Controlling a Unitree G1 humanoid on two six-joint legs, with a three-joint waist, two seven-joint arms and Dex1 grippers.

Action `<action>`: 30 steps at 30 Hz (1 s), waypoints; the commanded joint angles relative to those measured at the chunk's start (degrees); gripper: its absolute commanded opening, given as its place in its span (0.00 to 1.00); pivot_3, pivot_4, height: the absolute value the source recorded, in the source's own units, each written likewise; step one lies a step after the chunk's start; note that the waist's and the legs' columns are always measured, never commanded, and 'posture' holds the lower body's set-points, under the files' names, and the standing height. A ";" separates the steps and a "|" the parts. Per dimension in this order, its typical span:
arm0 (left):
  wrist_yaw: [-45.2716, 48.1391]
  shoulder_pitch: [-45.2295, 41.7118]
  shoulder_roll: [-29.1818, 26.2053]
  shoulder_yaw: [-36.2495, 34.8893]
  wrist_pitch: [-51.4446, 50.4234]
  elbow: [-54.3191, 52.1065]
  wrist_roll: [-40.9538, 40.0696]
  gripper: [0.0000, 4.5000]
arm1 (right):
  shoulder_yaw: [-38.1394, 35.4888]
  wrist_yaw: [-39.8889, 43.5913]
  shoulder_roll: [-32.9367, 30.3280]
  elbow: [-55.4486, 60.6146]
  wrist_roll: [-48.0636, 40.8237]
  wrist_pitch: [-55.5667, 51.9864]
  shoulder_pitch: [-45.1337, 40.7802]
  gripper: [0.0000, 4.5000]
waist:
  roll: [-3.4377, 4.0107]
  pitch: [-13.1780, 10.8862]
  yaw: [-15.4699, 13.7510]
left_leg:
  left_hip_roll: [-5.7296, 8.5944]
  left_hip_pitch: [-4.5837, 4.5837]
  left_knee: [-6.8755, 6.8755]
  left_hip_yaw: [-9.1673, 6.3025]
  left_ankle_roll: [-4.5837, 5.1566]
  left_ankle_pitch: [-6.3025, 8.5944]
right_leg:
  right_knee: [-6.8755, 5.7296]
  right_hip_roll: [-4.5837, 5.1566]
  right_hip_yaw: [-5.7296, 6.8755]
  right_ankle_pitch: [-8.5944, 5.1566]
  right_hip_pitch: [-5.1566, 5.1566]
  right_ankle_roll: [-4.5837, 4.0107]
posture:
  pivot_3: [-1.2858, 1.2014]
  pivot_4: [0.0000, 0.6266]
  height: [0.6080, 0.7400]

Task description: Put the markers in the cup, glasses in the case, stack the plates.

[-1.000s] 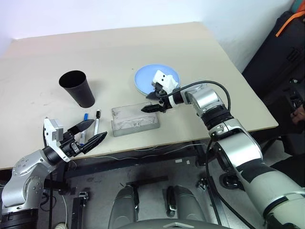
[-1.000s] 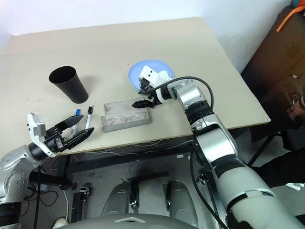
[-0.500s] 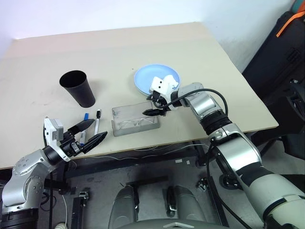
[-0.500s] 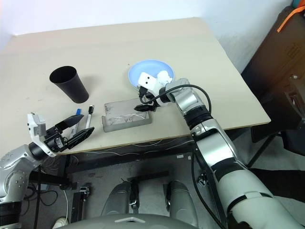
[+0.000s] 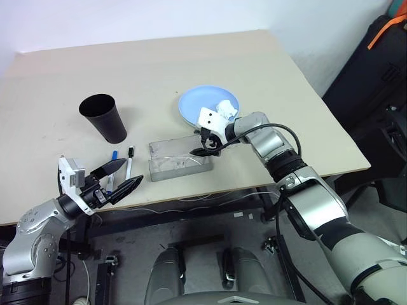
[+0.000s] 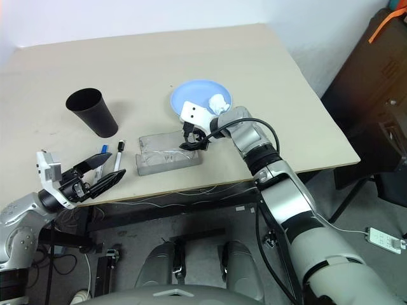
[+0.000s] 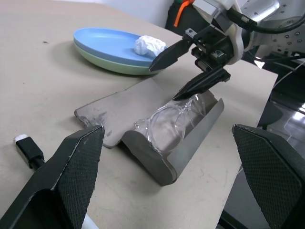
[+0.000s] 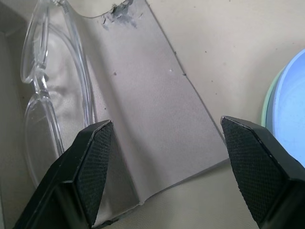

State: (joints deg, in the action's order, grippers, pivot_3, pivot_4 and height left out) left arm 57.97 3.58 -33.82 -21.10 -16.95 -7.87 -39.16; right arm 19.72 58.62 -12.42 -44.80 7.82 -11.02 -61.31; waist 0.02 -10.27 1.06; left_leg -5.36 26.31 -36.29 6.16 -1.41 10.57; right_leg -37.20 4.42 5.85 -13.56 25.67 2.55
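The grey case (image 5: 166,149) lies open near the table's front edge, with the clear glasses (image 5: 178,164) resting in its tray. My right gripper (image 5: 200,144) hangs open just above the case's right end, over the flat lid (image 8: 152,109), touching nothing that I can see. The light blue plate (image 5: 200,105) sits on the mint green one (image 7: 116,67). Two markers, blue-capped (image 5: 114,155) and black-capped (image 5: 129,164), lie left of the case. My left gripper (image 5: 133,171) stands open and empty beside them. The black cup (image 5: 103,118) stands upright behind.
A crumpled white tissue (image 5: 226,108) lies on the blue plate's right side. The table's front edge (image 5: 210,194) runs close below the case and the markers. A dark bag (image 5: 375,70) stands off the table at the right.
My right wrist has rolled and its fingers have tipped down and a little left, closer over the case's right end. The left arm and all objects have stayed put.
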 commanded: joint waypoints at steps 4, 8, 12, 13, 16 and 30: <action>0.10 -0.53 -0.85 -0.85 0.66 -0.93 -0.21 1.00 | 1.25 -0.04 0.33 -0.78 2.01 2.59 -1.95 0.85 | 0.00 0.00 -0.03 | 0.00 0.00 -0.01 0.00 0.00 0.00 | 0.00 0.00 0.00 0.00 -0.01 -0.01 | 0.52 0.24 0.98; 0.11 -0.66 -0.73 -0.66 0.82 -0.76 -0.04 1.00 | 1.21 -0.05 0.81 -1.34 2.20 4.11 -2.79 0.85 | 0.00 0.00 0.00 | 0.00 0.00 -0.01 0.00 0.00 0.00 | 0.01 0.00 0.00 0.00 -0.02 0.00 | 0.52 0.24 0.98; 0.12 -0.71 -0.59 -0.52 0.94 -0.64 0.09 1.00 | -0.09 -0.32 1.26 -2.39 1.40 4.26 -4.27 0.85 | 0.00 0.00 0.02 | 0.00 0.00 0.00 0.00 -0.01 -0.01 | 0.01 -0.01 0.00 0.00 -0.01 0.00 | 0.52 0.24 0.98; 0.11 -0.73 -0.55 -0.52 0.98 -0.62 0.12 1.00 | -0.53 -0.23 1.19 -2.57 1.02 4.51 -4.56 0.85 | 0.00 0.00 0.01 | 0.00 0.00 0.00 0.00 -0.01 -0.01 | 0.00 -0.01 0.00 0.00 -0.01 0.00 | 0.52 0.24 0.98; 0.02 -0.84 -0.35 -0.53 1.02 -0.58 0.11 1.00 | -3.17 0.86 1.29 -3.27 -1.56 2.48 -6.07 0.85 | 0.00 0.00 0.01 | -0.01 0.00 -0.01 0.00 -0.01 -0.01 | 0.01 -0.02 0.00 0.00 -0.01 0.00 | 0.52 0.24 0.98; 0.76 -1.42 -0.67 -0.71 1.39 0.63 0.38 1.00 | -12.87 1.71 4.18 -12.52 -11.06 -17.96 -15.91 0.85 | 0.00 0.00 0.09 | -0.04 0.00 0.00 -0.01 -0.01 -0.01 | -0.01 -0.07 -0.01 0.01 0.00 -0.01 | 0.52 0.24 0.98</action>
State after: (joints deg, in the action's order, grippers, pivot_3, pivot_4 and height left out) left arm 58.45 2.43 -33.82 -21.09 -16.63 -6.88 -38.73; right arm 8.47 60.92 -8.80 -56.29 -2.00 -28.78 -75.04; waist 0.03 -10.27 1.15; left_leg -5.41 26.30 -36.29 6.15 -1.43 10.56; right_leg -37.20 4.35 5.84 -13.56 25.66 2.54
